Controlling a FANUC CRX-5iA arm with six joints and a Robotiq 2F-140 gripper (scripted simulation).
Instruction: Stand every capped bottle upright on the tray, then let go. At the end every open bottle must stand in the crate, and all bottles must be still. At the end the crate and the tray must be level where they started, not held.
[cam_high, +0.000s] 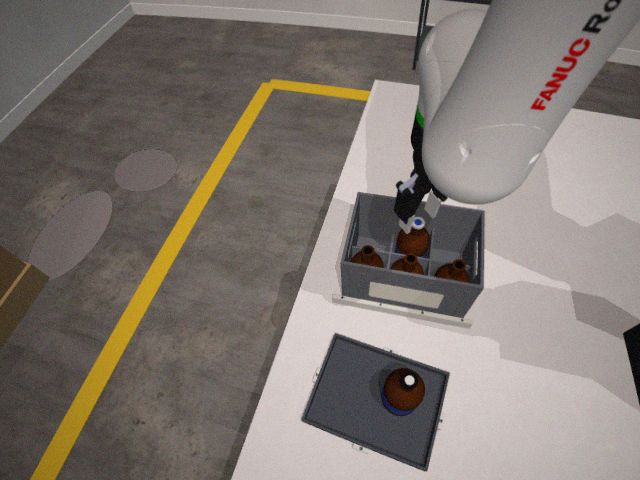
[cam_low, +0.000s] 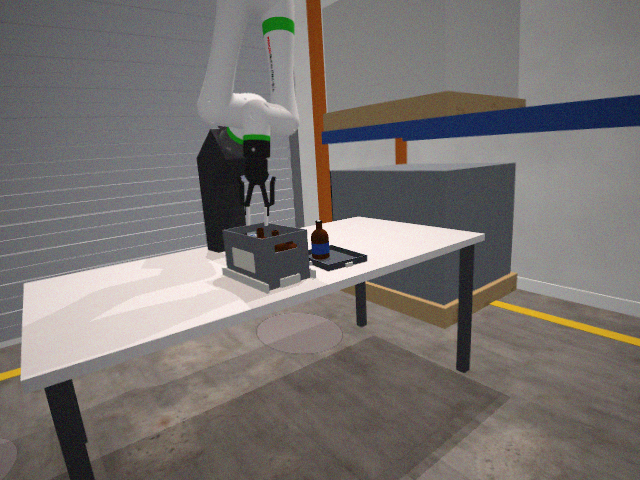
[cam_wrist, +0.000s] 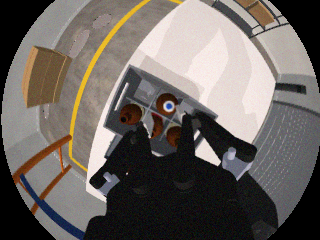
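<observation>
A grey crate (cam_high: 408, 298) (cam_low: 258, 259) (cam_wrist: 128, 86) stands on the white table (cam_high: 516, 413) (cam_low: 155, 289). Its front row holds three open brown bottles (cam_high: 367, 256) (cam_high: 408, 264) (cam_high: 453, 270). A capped brown bottle (cam_high: 413, 240) (cam_wrist: 168, 103) with a white cap stands in the middle back cell. My gripper (cam_high: 418, 214) (cam_low: 256, 219) (cam_wrist: 164, 114) hangs just above that cell, fingers part open and empty, tips at about the level of the crate's rim, on either side of the cap. Another capped bottle (cam_high: 404, 390) (cam_low: 320, 242) stands upright on the dark tray (cam_high: 346, 397) (cam_low: 345, 256) in front of the crate.
My tall black base (cam_low: 219, 196) stands at the table's back behind the crate. A dark object (cam_high: 633, 356) shows at the right edge of the table. A grey block (cam_low: 423, 222) and an orange post (cam_low: 317, 103) stand beyond the table.
</observation>
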